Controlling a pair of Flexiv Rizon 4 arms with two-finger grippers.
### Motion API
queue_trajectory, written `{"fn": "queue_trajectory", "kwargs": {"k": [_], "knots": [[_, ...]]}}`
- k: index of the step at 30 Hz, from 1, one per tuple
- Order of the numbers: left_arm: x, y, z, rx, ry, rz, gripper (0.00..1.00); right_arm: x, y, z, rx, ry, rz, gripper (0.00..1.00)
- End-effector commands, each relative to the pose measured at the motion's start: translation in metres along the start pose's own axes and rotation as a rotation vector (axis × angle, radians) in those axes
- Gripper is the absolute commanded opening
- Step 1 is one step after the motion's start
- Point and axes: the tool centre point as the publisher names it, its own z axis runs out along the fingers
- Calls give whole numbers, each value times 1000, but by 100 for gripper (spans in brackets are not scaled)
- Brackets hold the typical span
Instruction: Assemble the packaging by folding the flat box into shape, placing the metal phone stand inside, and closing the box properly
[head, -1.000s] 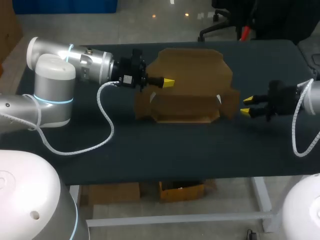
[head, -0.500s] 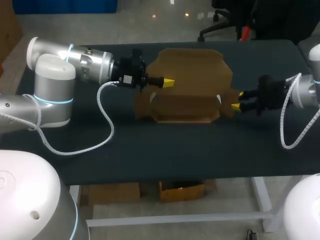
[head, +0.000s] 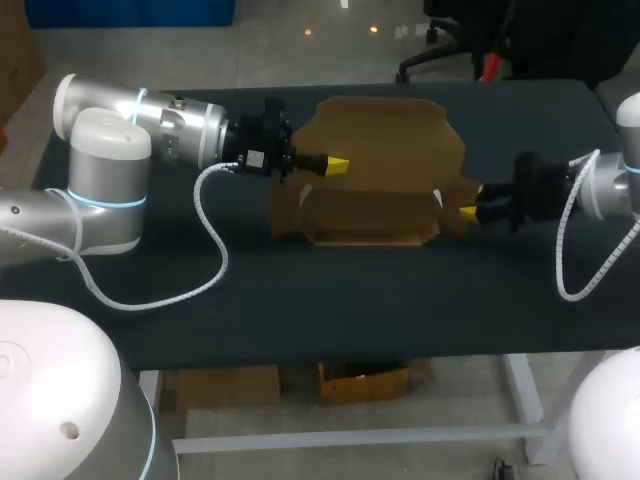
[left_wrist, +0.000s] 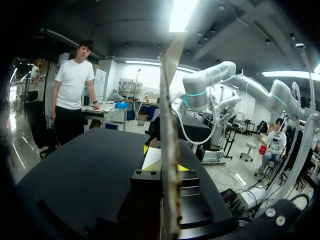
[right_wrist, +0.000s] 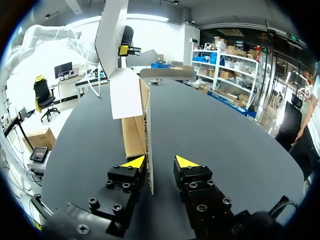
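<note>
A brown cardboard box (head: 380, 150) stands partly folded at the middle of the table, its back panel up and side flaps out. My left gripper (head: 338, 165) is at its left side, shut on the edge of an upright panel (left_wrist: 167, 125) that runs between the fingers of that gripper (left_wrist: 162, 162). My right gripper (head: 470, 201) is at the box's right end. In the right wrist view the right side flap (right_wrist: 147, 130) stands edge-on between the fingers of the gripper (right_wrist: 160, 161), against one finger and apart from the other, so it is open.
The black table top (head: 300, 300) stretches in front of the box. My left arm's white coiled cable (head: 212, 245) droops onto the table left of the box. My right arm's cable (head: 562, 270) loops at the right.
My right gripper has moved left to the box, and its fingers now straddle the right side flap and stand a little closer together. The left arm and box have not moved.
</note>
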Motion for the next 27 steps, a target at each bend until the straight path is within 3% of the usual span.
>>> {"fn": "queue_trajectory", "kwargs": {"k": [1,7,11,27], "knots": [[-1,2,0,-3,2,-1,0,3,0,0,-8,-4,-2,33],[-1,2,0,-3,2,-1,0,6,2,0,-15,-7,-6,25],[-1,2,0,-3,2,-1,0,9,3,1,-18,-11,-6,16],[-1,2,0,-3,2,-1,0,19,7,3,-23,-22,-6,5]]}}
